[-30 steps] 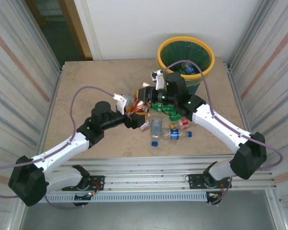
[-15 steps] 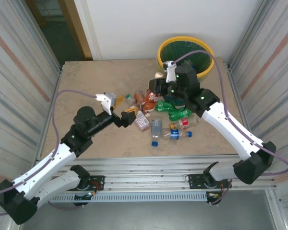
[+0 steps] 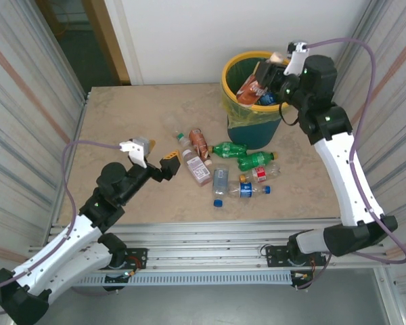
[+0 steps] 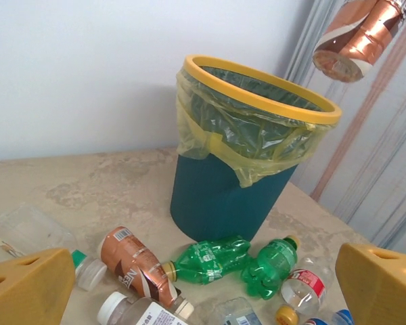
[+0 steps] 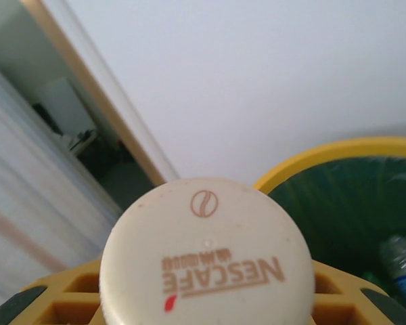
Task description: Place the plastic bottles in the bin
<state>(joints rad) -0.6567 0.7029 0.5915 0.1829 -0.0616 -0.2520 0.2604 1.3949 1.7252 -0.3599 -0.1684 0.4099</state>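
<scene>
One Nescafe bottle [image 3: 252, 87], pinched in your right gripper [image 3: 276, 64], has swung over the bin [image 3: 254, 128], ready to drop; left gripper [image 3: 154, 157] gapes wide.

The bin [image 4: 223, 196] is teal, rim [image 4: 257, 78] yellow, liner [image 4: 257, 135] yellow-green; lower centre, two green bottles [image 4: 206, 261]; lower left, a copper-brown bottle [image 4: 132, 261].

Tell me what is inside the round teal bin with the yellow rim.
Green-yellow liner bag and, low down, one clear blue-labelled bottle. The brown-orange bottle above the opening and the bin's wall hide the rest of the bottom.
</scene>
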